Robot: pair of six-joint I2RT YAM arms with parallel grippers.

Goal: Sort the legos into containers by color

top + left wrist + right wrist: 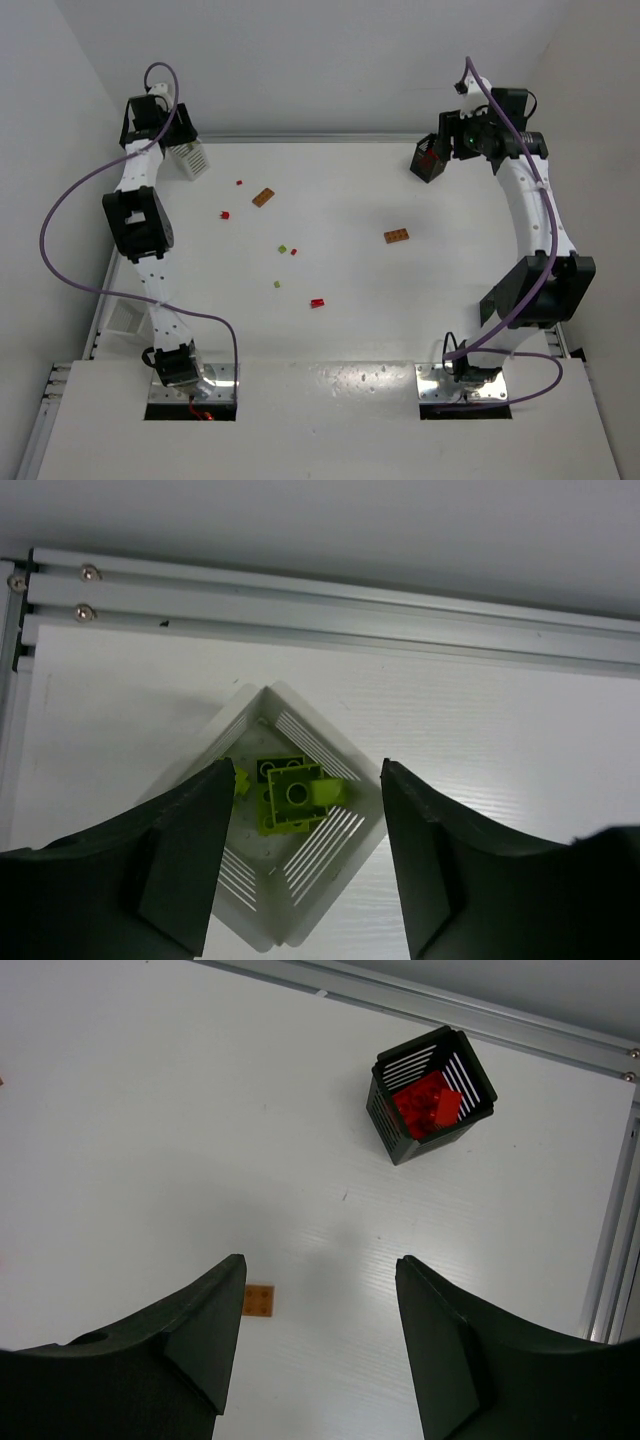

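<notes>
My left gripper (307, 772) hangs open right over a white basket (330, 855) at the table's far left corner (190, 158). Yellow-green legos (293, 796) lie in that basket, and nothing is between the fingers. My right gripper (320, 1265) is open and empty above bare table at the far right. Beyond it stands a black basket (385, 1110), which holds red legos (428, 1103); it shows in the top view as well (428, 160). Loose on the table lie two orange plates (264, 196) (396, 236), small red legos (317, 302) (225, 214) and yellow-green bits (277, 284) (283, 247).
An aluminium rail (330, 615) runs along the far table edge just behind the white basket. Another rail (618, 1240) borders the right side. A white slatted thing (125, 315) sits at the left edge beside the left arm. One orange plate (259, 1300) shows by my right gripper's left finger.
</notes>
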